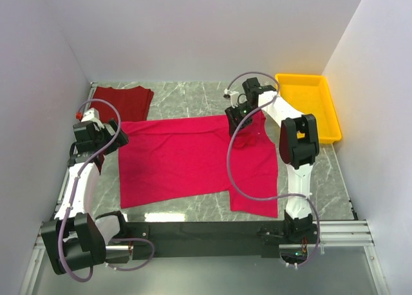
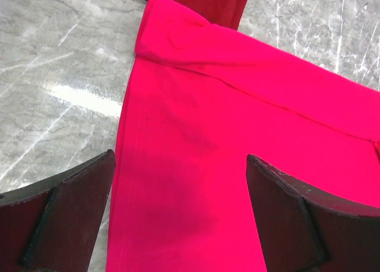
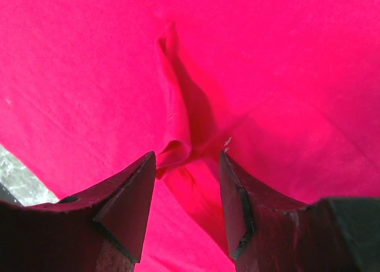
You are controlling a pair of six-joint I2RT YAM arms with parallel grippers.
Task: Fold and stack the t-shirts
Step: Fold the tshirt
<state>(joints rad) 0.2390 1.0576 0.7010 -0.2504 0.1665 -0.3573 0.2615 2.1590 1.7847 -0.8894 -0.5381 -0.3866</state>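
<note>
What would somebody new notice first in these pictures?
A bright pink shirt lies spread mid-table. The right gripper hangs open over a raised fold near its far edge. A dark red shirt lies far left, a yellow tray far right.

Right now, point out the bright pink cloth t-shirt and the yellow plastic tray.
bright pink cloth t-shirt (image 1: 187, 160): top view, its middle.
yellow plastic tray (image 1: 306, 111): top view, its bare floor.

Matt cloth t-shirt (image 1: 187, 160), glossy marbled table (image 1: 187, 98)
</note>
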